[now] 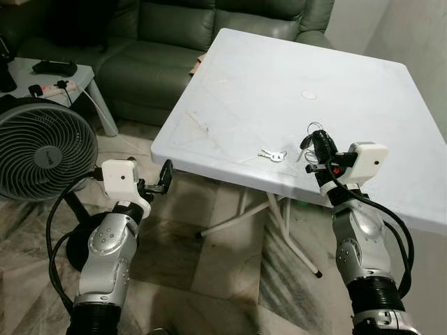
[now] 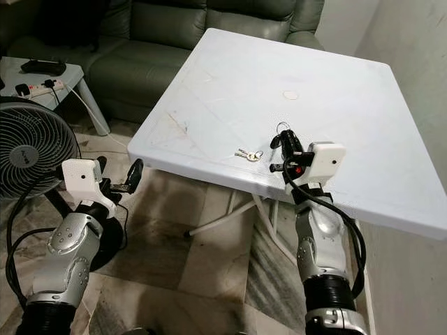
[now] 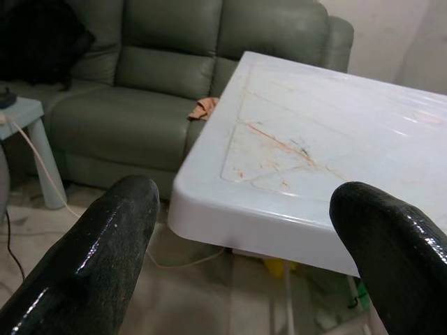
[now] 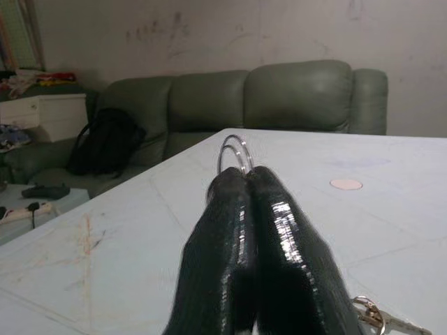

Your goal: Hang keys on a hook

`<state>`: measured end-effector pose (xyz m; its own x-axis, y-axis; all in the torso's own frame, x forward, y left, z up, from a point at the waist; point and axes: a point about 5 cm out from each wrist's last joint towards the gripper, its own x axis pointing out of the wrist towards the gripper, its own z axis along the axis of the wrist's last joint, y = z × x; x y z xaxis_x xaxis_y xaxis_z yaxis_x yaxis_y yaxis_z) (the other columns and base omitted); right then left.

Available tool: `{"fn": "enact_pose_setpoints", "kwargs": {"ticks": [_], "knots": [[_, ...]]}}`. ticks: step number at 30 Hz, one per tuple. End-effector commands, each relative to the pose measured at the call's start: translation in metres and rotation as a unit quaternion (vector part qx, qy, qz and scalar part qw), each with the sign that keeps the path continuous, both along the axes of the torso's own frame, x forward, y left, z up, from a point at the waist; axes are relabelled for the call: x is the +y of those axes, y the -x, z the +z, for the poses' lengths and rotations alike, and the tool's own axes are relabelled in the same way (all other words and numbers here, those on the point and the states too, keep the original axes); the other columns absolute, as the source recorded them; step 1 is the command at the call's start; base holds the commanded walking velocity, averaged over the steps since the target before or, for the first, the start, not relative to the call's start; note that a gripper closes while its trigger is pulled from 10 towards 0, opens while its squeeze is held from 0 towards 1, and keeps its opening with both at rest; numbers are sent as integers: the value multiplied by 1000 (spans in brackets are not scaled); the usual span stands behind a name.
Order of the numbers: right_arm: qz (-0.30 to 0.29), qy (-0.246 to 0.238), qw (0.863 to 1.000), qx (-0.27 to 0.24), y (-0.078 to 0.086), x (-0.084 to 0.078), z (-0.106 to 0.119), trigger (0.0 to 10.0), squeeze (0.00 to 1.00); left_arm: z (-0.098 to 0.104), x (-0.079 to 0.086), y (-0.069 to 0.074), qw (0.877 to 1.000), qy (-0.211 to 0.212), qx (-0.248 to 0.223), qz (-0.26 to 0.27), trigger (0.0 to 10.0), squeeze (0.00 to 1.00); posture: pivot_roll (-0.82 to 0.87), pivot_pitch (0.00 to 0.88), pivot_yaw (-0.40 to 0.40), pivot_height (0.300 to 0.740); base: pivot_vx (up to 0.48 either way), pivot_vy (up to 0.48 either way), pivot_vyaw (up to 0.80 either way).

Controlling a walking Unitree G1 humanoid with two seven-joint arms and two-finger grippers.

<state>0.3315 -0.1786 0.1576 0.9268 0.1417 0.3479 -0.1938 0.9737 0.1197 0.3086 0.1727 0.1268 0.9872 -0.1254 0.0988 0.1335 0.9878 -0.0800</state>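
Fingers of my right gripper [image 1: 316, 142] are pressed together on a metal key ring [image 4: 235, 152], which sticks up just past the tips above the white table [image 1: 265, 84]. It seems to be one bunch of keys, with a black-headed key hanging from the ring beside the fingers. A second bunch, the silver keys [image 1: 272, 155], lies flat on the table near the front edge, just beside my right gripper and apart from it. My left gripper [image 1: 166, 177] has its fingers spread wide and holds nothing; it hovers near the table corner, in front of the green sofa [image 1: 181, 42]. I judge the task is at an early stage: one ring is picked, no hook is visible yet, and the hanging is left to do.
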Motion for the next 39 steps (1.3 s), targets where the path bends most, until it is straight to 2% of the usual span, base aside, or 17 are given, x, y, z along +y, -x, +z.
{"fn": "enact_pose_setpoints", "kwargs": {"ticks": [1, 11, 15, 20, 28, 39], "knots": [[-12, 7, 1000, -8, 2, -3, 4, 10000, 0, 0, -1, -2, 1000, 4, -6, -3, 10000, 0, 51, 33, -60, 740, 0, 0, 0], [-38, 29, 998, 33, 12, -3, -9, 10000, 0, -1, 2, -4, 1000, 17, -9, 6, 10000, 0, 40, 9, -48, 740, 0, 0, 0], [-35, 19, 998, 57, 20, -2, -16, 10000, 0, -1, 4, -3, 1000, 24, -10, 9, 10000, 0, 36, 0, -46, 740, 0, 0, 0], [-58, 43, 996, 59, 28, -6, -23, 10000, 0, -2, 6, -1, 999, 38, -10, 12, 10000, 0, 27, 0, -40, 740, 0, 0, 0], [-67, 79, 993, 59, 25, -3, -20, 10000, 0, -1, 5, -3, 999, 35, -12, 5, 10000, 0, 19, 0, -38, 740, 0, 0, 0], [-61, 96, 990, 79, 21, 2, -23, 10000, 0, 1, 10, -10, 1000, 21, -9, 16, 10000, 0, 8, 0, -29, 740, 0, 0, 0]]}}
